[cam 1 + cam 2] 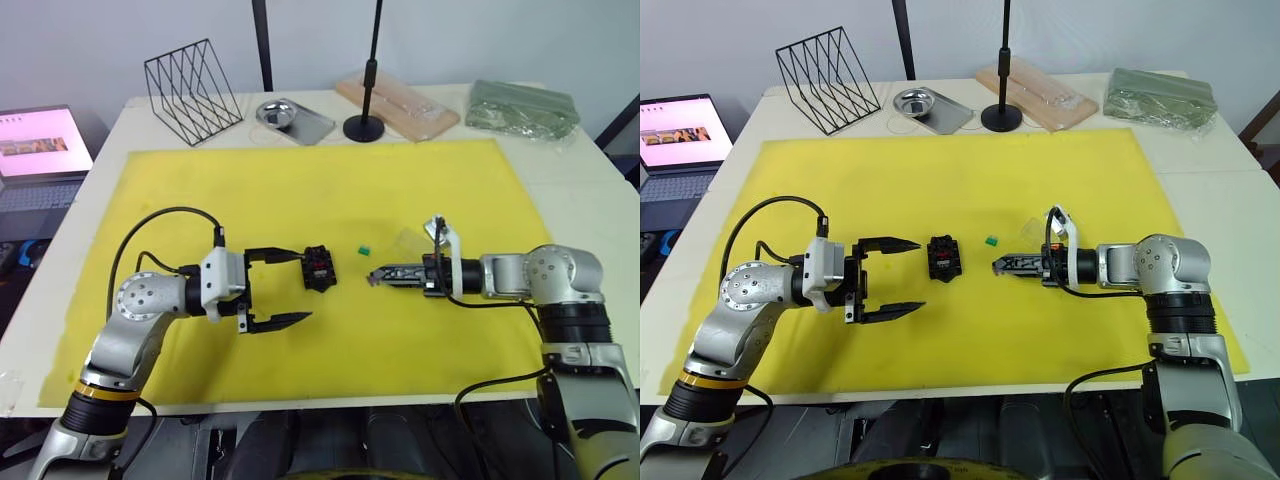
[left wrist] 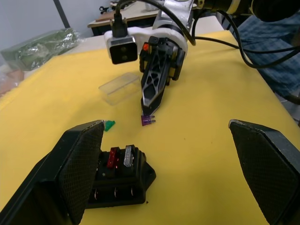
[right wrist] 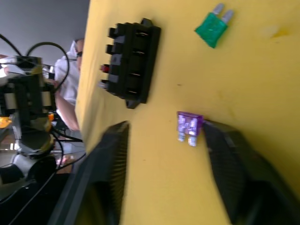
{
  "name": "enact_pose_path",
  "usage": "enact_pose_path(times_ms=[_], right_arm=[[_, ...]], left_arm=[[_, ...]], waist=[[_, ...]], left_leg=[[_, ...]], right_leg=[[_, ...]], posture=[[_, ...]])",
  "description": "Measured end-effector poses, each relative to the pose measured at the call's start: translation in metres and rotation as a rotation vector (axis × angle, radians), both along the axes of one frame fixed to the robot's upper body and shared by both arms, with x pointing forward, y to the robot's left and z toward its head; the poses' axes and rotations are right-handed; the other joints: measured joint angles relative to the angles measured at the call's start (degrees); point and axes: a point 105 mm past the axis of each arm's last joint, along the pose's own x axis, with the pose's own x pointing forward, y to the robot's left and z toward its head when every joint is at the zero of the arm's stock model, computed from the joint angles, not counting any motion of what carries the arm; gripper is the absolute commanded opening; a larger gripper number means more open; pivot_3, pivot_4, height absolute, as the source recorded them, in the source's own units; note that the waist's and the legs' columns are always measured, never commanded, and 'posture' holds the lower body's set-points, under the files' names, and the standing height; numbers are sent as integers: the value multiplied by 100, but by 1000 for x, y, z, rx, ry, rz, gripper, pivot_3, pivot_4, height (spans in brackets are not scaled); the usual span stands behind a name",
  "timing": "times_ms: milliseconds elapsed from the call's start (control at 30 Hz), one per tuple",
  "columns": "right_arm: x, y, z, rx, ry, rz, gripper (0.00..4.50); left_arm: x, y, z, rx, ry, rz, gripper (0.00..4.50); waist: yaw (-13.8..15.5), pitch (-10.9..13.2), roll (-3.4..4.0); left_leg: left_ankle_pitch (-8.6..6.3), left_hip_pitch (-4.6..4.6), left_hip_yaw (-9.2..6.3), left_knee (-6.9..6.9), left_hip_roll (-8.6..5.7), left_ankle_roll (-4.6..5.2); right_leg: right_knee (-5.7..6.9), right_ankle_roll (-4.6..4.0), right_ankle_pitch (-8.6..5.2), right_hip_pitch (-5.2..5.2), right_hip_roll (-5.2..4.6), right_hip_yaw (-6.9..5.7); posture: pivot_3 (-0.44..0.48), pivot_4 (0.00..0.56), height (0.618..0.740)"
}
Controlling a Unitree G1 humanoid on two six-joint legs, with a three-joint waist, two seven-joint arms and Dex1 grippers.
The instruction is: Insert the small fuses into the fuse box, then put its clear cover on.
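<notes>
Fuse box (image 1: 942,257) sits mid-frame on the yellow mat (image 1: 940,180), red and grey fuses seated. Left gripper (image 1: 892,279) spread wide, just left of it. Right gripper (image 1: 1000,266) narrowly parted at the purple fuse (image 3: 189,126). Green fuse (image 1: 991,240) loose above; clear cover (image 2: 119,87) beside the right gripper.

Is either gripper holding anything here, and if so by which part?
Nothing is held. The left gripper is open beside the fuse box. The right gripper is open around the purple fuse, which lies on the yellow mat, one finger touching its plastic end.
</notes>
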Motion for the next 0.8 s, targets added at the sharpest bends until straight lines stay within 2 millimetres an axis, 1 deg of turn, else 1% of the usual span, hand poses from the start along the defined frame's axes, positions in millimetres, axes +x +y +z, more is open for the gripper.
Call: enact_pose_path(times_ms=[400,500,600,633,667,700,800], right_arm=[[3,4,-4,-18,-17,16,2388],[5,5,-6,-17,-20,12,1853],[6,6,-9,-23,-16,5,830],[6,7,-10,-22,-14,7,407],[6,7,-10,-22,-12,9,121],[5,7,-9,-23,-12,11,53],[3,6,-13,-33,-12,8,53]], left_arm=[[1,0,-1,12,-5,10,4500],[1,1,-1,13,-5,12,4500],[1,1,-1,14,-6,13,4500],[1,1,-1,14,-6,13,4500],[2,1,-1,13,-6,13,4500],[2,0,-1,12,-6,14,4500],[2,0,-2,10,-4,15,4500]], waist=[[-49,0,0],[-92,-1,-1],[-89,-2,-2],[-85,-3,-3],[-82,-5,-7],[-82,-8,-11],[-69,-23,-29]], left_leg=[[0,0,-1,-1,0,0],[0,1,-1,-1,0,0],[0,1,-1,-1,0,0],[0,1,-1,0,0,0],[0,1,-1,2,0,0],[0,1,-1,2,0,0],[0,3,-2,5,0,0]], right_leg=[[0,0,0,0,0,0],[0,0,0,0,0,0],[0,0,0,0,0,0],[0,0,0,1,0,0],[0,0,0,2,0,0],[0,0,0,3,0,0],[0,-1,1,7,0,0]], posture=[[0,150,740],[0,150,740],[0,150,740],[0,150,740],[0,150,740],[0,150,740],[0,150,740]])
